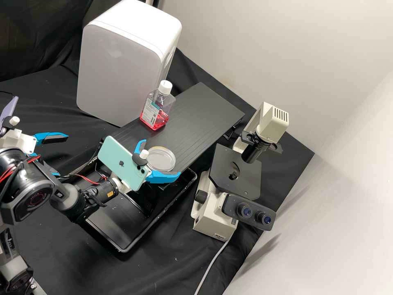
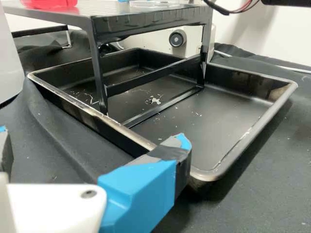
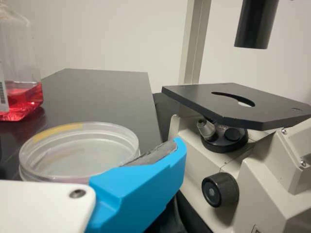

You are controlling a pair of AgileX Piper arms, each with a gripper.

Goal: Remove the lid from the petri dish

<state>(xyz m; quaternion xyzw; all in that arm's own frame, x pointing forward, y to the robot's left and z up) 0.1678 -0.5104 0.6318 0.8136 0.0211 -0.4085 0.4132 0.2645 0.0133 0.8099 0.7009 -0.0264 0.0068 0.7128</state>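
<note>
- Dish (image 1: 160, 159): clear, round, shallow, lid (image 3: 77, 145) on, yellow strip at rim; sits on black shelf (image 1: 204, 114).
- Right gripper (image 1: 161, 158): fingers open, either side of it.
- Left gripper (image 1: 60, 155): fingers open, above table (image 1: 49, 94).

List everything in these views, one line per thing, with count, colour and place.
Petri dish: one, clear, lid on, at the platform's near edge.
Flask: one, clear with red liquid and white cap, farther back on the platform.
Platform: one, black, standing in the tray.
Tray: one, black, on the bench.
Microscope: one, white with black stage, beside the platform.
Box: one, white, behind the platform.
Bench: one, black.
Left gripper: one, blue fingers open, low beside the tray.
Right gripper: one, blue fingers open, either side of the petri dish.
</note>
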